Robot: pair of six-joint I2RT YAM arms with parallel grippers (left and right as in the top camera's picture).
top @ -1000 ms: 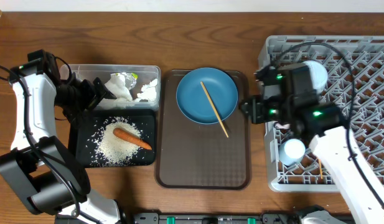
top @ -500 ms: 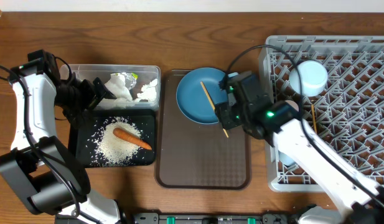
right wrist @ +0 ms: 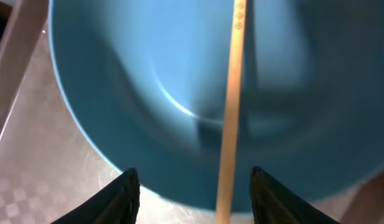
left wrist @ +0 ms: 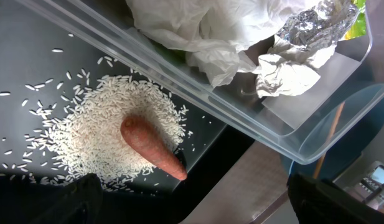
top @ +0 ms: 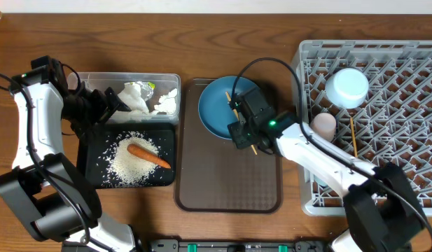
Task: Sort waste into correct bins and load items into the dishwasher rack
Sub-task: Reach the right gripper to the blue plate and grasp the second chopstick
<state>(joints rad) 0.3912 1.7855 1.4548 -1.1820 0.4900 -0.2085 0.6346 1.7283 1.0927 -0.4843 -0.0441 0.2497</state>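
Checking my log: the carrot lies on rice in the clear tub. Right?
Not quite. The carrot does lie on rice, but in the black tray, not the clear tub; the left wrist view shows it.

The left arm (top: pixel 32 119) rises along the counter's (top: pixel 201 42) left edge, wrist bent inward, and the left gripper (top: pixel 112 103) hangs with fingers (left wrist: pixel 73 199) spread apart. The right arm (top: pixel 321 157) stretches from the near right corner toward the counter's centre, right gripper (right wrist: pixel 193 173) pointing down, fingers (right wrist: pixel 124 190) partly open.

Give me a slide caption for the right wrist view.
Open right gripper straddling a chopstick that lies across the blue plate on the tray.
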